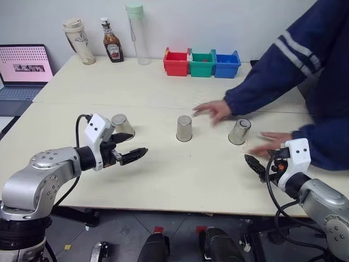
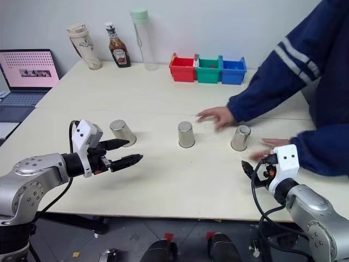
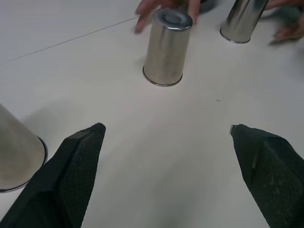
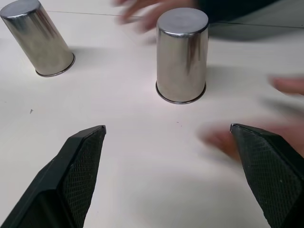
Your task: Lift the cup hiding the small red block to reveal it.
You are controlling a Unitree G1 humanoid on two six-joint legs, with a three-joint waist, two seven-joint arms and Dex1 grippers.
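Observation:
Three metal cups stand upside down in a row on the table: a left cup point(image 1: 122, 125), a middle cup point(image 1: 184, 128) and a right cup point(image 1: 239, 131). The small red block is hidden. My left gripper point(image 1: 139, 143) hovers open just right of the left cup, nothing between its fingers; in its wrist view the middle cup point(image 3: 166, 47) lies ahead. Near the table's front right, my right gripper point(image 1: 253, 165) is open and empty, with the right cup point(image 4: 182, 54) ahead of it. A person's hands move by the middle cup point(image 1: 214, 109) and beside the right cup point(image 1: 270, 143).
The person's blue sleeve point(image 1: 272, 65) reaches in from the right. Red point(image 1: 176, 63), green point(image 1: 202, 64) and blue point(image 1: 227, 65) bins sit at the back. A ketchup bottle point(image 1: 112, 43), a tumbler point(image 1: 79, 41) and a clear bottle point(image 1: 137, 33) stand back left, beside a laptop point(image 1: 24, 71).

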